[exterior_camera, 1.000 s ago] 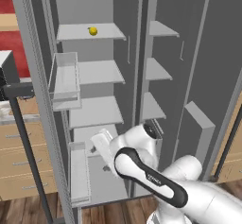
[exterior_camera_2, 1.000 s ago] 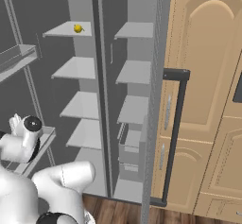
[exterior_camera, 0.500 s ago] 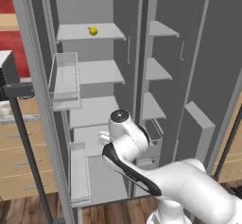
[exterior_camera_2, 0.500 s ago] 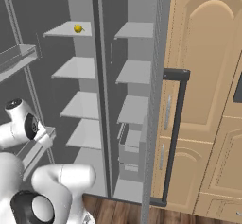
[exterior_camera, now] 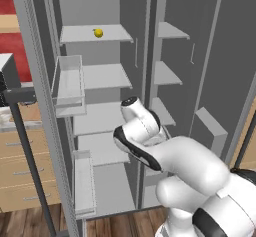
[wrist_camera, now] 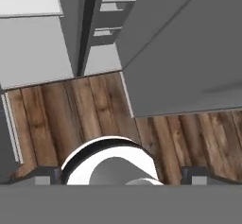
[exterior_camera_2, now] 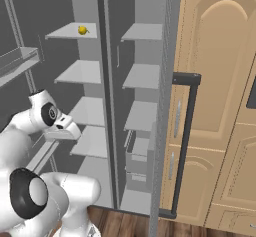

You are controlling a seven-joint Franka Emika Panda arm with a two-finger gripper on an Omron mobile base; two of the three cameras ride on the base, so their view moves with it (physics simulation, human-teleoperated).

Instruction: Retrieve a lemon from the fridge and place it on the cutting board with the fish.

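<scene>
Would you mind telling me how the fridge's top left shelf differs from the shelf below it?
The top left shelf carries the lemon; the shelf below is bare. The top shelf sits above the door bin; the lower one is level with it. Both are flat and pale grey.

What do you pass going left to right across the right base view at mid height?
The robot's white arm → the fridge's left column of pale shelves → the dark centre divider → the right column of shelves → the open fridge door's dark bar handle → tan wooden cabinet fronts.

top fridge shelf (exterior_camera: 112,32) — lemon (exterior_camera: 98,32) on it
</scene>
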